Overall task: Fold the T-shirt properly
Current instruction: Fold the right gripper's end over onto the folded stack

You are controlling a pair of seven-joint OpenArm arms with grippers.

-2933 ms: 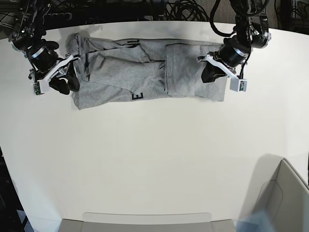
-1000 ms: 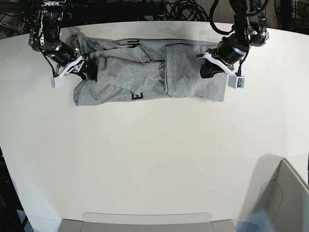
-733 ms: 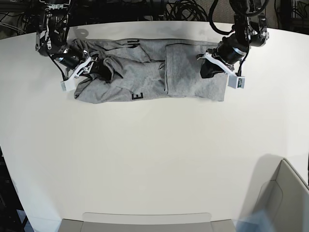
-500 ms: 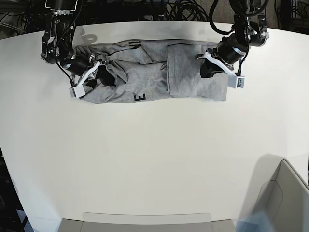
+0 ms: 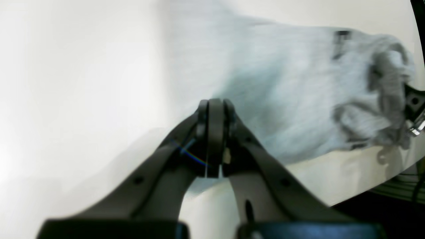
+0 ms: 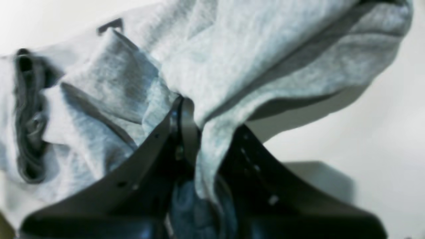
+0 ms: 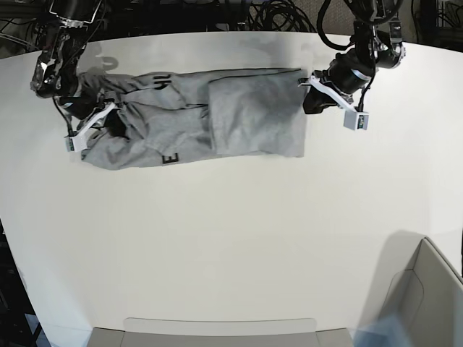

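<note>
The grey T-shirt lies stretched along the far side of the white table, partly folded, with a flap over its right end and black lettering at the near edge. My right gripper is at the shirt's bunched left end. In the right wrist view the right gripper is shut on a fold of the T-shirt, which drapes over one finger. My left gripper sits at the shirt's right edge. In the left wrist view the left gripper is shut, with no cloth visible between its fingers and the T-shirt just beyond.
A grey bin stands at the near right corner. A flat grey tray edge runs along the near side. Black cables hang behind the table's far edge.
My right gripper has closed on the shirt's left end and pulled it left, sliding the whole shirt that way. The left gripper, formerly over the cloth, now sits at its right edge.
</note>
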